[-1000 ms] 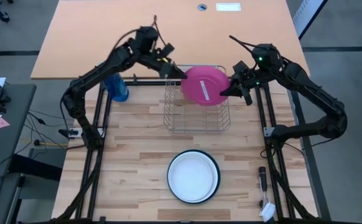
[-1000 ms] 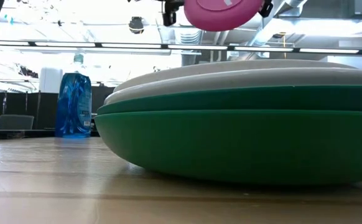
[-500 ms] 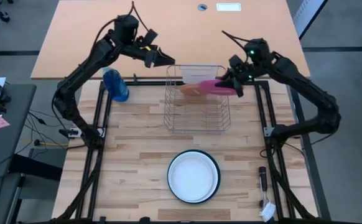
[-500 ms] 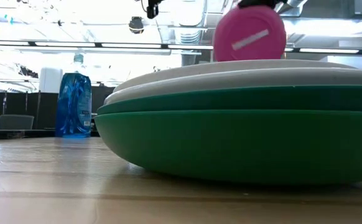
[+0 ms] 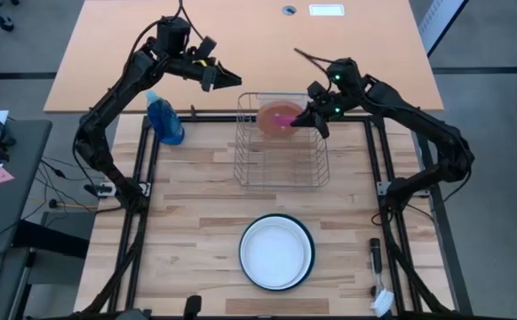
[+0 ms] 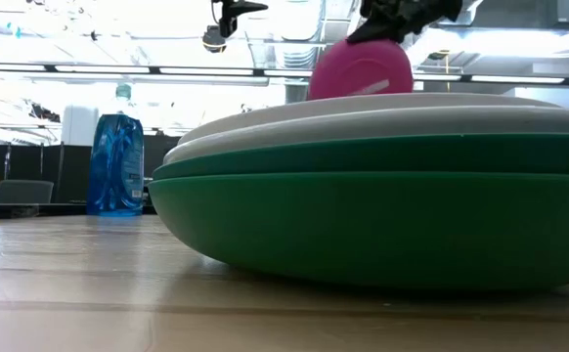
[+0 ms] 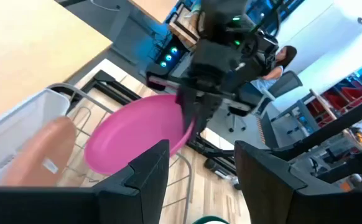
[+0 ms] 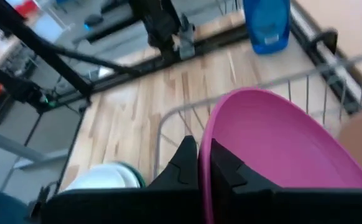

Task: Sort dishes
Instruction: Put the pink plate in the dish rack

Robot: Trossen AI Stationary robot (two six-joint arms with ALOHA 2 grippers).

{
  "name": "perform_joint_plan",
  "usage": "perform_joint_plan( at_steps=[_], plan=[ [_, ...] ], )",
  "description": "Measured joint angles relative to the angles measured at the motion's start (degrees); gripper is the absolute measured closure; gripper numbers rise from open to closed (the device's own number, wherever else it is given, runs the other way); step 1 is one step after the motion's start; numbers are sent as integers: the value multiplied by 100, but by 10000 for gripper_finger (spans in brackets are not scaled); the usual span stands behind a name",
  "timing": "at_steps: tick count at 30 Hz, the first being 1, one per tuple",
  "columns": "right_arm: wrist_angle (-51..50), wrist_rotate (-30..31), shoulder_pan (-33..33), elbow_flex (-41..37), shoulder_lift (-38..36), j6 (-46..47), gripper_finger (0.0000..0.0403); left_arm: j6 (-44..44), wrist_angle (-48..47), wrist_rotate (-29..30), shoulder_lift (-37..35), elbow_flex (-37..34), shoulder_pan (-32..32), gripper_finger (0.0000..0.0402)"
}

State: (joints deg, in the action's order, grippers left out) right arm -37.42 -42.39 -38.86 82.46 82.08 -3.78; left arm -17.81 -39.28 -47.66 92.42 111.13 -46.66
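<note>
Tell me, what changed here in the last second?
The right hand turned the pink plate on edge and lowered it into the wire rack, beside the orange plate. The left hand, open, let go and drew back. The plate stack and blue bottle stayed put.

The right arm reaches in from its side, its gripper [image 5: 305,117] angled down, fingers [image 8: 187,163] pinched tight on a thin rim. The left arm is raised and bent back, its gripper [image 5: 232,80] held high, fingers [image 7: 145,168] spread apart.
</note>
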Motion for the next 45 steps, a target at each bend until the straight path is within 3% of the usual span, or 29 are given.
perform_joint_plan(
  at_steps=[11, 16, 26, 45],
  plan=[
    [682, -1135, -70, 11, 73, 1869, 396, 194, 4, 13, 0, 0, -67, 227],
    [721, -1248, -55, 9, 629, 1897, 396, 429, 6, 20, 0, 0, -66, 227],
    [1728, -1306, -132, 9, 1554, 2322, 396, 707, -298, 18, 2, 0, -65, 228],
    [1702, -1479, -408, 9, 1663, 2366, 395, 1062, -490, 39, 4, 0, -65, 228]
  ],
)
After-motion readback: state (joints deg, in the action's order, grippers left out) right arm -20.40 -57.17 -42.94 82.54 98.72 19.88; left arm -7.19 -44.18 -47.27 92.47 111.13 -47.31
